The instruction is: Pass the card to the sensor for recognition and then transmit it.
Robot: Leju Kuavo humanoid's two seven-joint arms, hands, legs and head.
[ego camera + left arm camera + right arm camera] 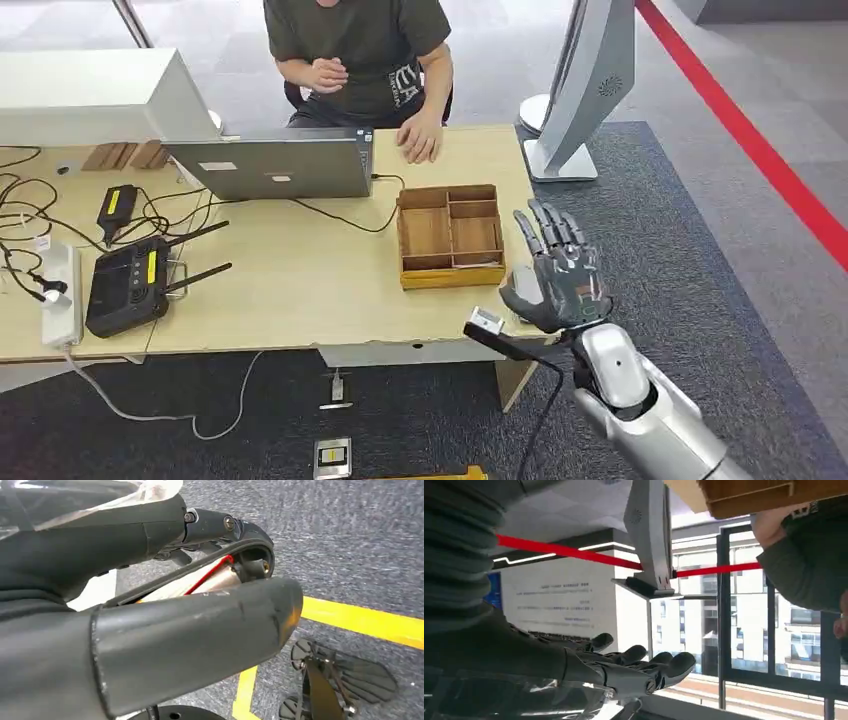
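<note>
Two hands to account for. Right hand raised beside the table edge, fingers spread wide, holding nothing. Left hand hanging low over the carpet; between thumb and dark fingers, a pale flat sliver with a red line, possibly the card, too hidden to tell whether pinched. Likely light, stiff and slick: best taken by its edges, face left bare for the sensor. Head view gives table, wooden tray and seated person; left wrist view adds the sliver up close.
</note>
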